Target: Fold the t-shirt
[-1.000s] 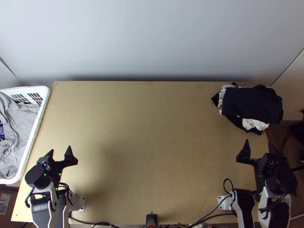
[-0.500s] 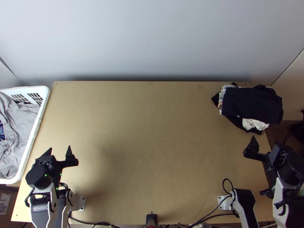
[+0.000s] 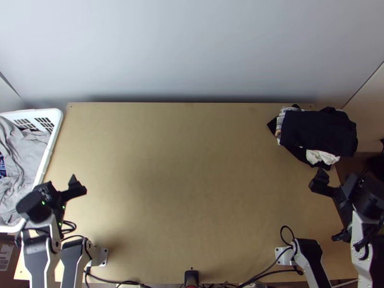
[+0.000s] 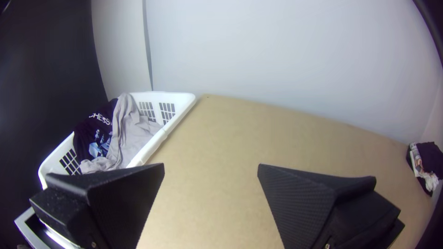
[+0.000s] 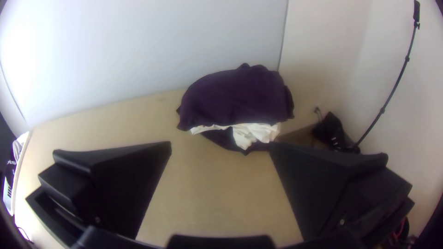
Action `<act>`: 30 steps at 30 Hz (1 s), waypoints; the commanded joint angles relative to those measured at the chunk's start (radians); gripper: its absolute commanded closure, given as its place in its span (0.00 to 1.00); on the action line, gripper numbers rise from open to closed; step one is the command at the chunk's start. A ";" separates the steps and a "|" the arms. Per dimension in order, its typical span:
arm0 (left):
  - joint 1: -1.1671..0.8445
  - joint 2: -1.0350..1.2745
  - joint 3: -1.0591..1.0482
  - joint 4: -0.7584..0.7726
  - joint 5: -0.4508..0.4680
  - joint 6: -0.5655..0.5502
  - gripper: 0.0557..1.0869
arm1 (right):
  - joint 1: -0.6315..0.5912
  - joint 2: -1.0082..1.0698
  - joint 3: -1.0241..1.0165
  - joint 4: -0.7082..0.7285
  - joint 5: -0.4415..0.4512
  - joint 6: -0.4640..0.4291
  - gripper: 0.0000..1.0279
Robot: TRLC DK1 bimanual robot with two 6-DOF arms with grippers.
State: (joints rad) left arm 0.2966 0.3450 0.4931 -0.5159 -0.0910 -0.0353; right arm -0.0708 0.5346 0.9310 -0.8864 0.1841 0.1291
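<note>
T-shirt (image 4: 87, 131), lettered in left wrist view; left tool (image 3: 61, 181), right tool (image 3: 340, 174) wide

The light wooden tabletop (image 3: 192, 168) is backed by a plain, pale grey-white wall (image 3: 192, 53), along whose foot a band of soft shadow is cast. At both ends the wall is met by side walls, the joins being marked by thin dark lines (the right side wall (image 3: 364, 122) is tinted slightly warmer). In the right wrist view, part of the pale background is brightened by glare, and a thin black pole (image 5: 396, 86) is seen slanted against white. Brown floor (image 5: 301, 135) is glimpsed beside the tabletop.
</note>
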 commanded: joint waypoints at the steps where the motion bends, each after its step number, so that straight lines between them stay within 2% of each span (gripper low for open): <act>1: 0.055 0.210 0.174 -0.019 -0.001 -0.041 0.04 | 0.092 0.088 0.077 -0.063 0.002 -0.025 0.03; 4: 0.191 0.316 0.282 -0.027 0.008 -0.078 0.05 | 0.183 0.093 0.089 -0.097 0.000 -0.125 0.03; 7: 0.237 0.417 0.383 -0.032 0.013 -0.077 0.05 | 0.184 0.090 0.092 -0.111 -0.008 -0.183 0.03; 14: 0.365 0.595 0.527 -0.042 0.005 0.012 0.05 | 0.187 0.113 0.111 -0.131 -0.008 -0.186 0.03; 17: 0.435 0.692 0.578 -0.042 0.005 0.017 0.05 | 0.186 0.113 0.115 -0.131 -0.008 -0.184 0.04; 20: 0.466 0.804 0.633 -0.041 0.007 0.081 0.05 | 0.184 0.111 0.115 -0.137 -0.008 -0.184 0.04; 30: 0.613 1.197 0.768 0.085 0.016 0.137 0.05 | 0.180 0.143 0.155 -0.154 -0.008 -0.184 0.04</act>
State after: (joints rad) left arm 0.8146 1.2926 1.1629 -0.5049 -0.0784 0.0715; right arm 0.1112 0.6548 1.0592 -1.0283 0.1761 -0.0536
